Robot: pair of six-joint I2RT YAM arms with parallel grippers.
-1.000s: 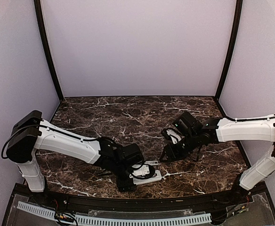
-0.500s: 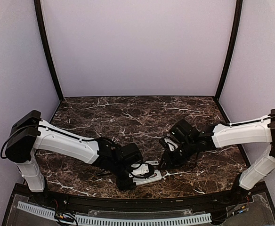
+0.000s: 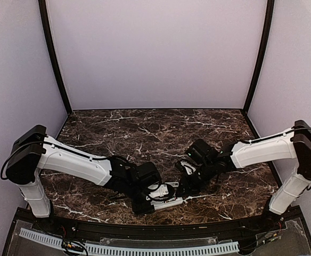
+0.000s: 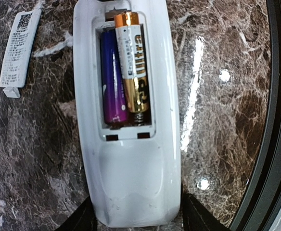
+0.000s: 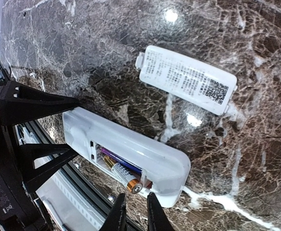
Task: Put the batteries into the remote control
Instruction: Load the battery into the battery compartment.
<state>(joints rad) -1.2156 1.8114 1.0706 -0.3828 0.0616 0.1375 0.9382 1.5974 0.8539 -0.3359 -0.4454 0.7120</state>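
Note:
The white remote control [image 4: 131, 183] lies back up near the table's front edge [image 3: 170, 201], its recess open. Two batteries sit in the recess: a purple one [image 4: 112, 79] lies flat, and a gold-and-white one [image 4: 132, 62] is tilted with its gold end raised [image 5: 134, 186]. My left gripper [image 4: 138, 214] is shut on the remote's plain end, one finger against each long side [image 3: 155, 204]. My right gripper [image 5: 135, 196] hovers just off the raised gold end, its fingers almost together with nothing between them [image 3: 182, 190].
The flat white cover piece [image 5: 187, 79] with printed text lies on the marble beside the remote [image 4: 18, 48]. The table's black front rail [image 4: 275, 120] runs close along the remote's other side. Walls enclose the table on three sides.
My right arm has swung left and down toward the remote while its fingers closed. My left gripper's fingers have narrowed onto the remote, which has stayed in place.

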